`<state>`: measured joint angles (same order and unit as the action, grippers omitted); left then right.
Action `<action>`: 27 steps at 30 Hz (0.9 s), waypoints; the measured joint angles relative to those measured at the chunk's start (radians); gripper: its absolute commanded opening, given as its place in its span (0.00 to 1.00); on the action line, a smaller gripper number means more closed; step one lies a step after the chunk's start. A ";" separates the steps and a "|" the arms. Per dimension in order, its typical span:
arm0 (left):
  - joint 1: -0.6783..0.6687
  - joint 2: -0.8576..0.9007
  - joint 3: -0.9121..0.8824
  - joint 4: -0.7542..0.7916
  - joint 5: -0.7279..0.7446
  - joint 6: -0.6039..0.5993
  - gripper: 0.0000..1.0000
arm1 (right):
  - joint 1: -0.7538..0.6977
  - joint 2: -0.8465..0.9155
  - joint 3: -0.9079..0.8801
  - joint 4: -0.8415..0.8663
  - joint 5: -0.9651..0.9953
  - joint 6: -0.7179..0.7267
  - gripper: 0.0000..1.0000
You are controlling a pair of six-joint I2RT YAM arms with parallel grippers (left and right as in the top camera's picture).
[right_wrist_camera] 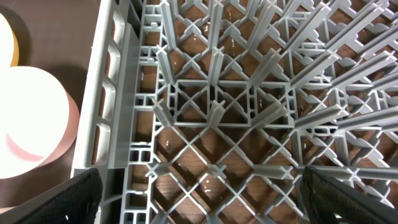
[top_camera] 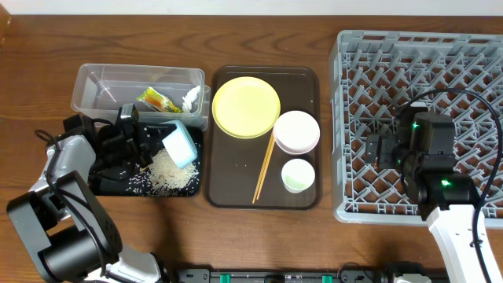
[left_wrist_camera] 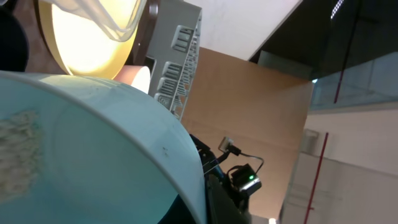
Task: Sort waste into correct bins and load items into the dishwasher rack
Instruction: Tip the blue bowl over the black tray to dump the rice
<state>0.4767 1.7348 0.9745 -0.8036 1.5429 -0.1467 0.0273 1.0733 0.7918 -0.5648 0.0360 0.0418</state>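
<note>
Your left pincer [top_camera: 157,141] is pressed together on the rim of the light blue bowl [top_camera: 179,145], which it holds tipped on edge over the shallow black rectangular tray [top_camera: 118,182]. The loose white rice grains [top_camera: 169,173] lie heaped on that tray directly under the pincer.

- **Slipping:** the hold is a thin pinch on a smooth wall, so a quick swing could let the bowl twist out.
- **Leftover rice:** the left wrist view shows a pale patch clinging inside the bowl. If you carry the bowl off now, I judge that those grains could fall on the round yellow plate [top_camera: 245,106] beyond the pincer.
- **Collision:** your right pincer [top_camera: 377,148] hangs spread wide and empty just above the large grey plastic lattice rack [top_camera: 354,47]. If the bowl comes there, the two arms may meet, or the fingers may catch a peg.
</note>
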 measured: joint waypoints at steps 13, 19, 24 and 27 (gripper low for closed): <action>0.047 0.000 -0.002 0.068 0.003 -0.104 0.06 | 0.000 0.000 0.000 0.000 0.000 0.000 0.99; 0.047 0.000 -0.002 0.109 -0.124 -0.060 0.06 | 0.000 0.000 0.000 0.000 0.000 0.000 0.99; 0.047 0.000 -0.002 0.112 -0.253 -0.089 0.06 | 0.000 0.000 0.000 0.000 0.000 0.000 0.99; 0.047 0.000 -0.002 0.127 -0.183 -0.037 0.06 | 0.000 0.000 0.000 0.000 0.000 0.000 0.99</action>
<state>0.5236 1.7348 0.9726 -0.6769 1.3594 -0.1833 0.0273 1.0733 0.7918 -0.5652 0.0360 0.0418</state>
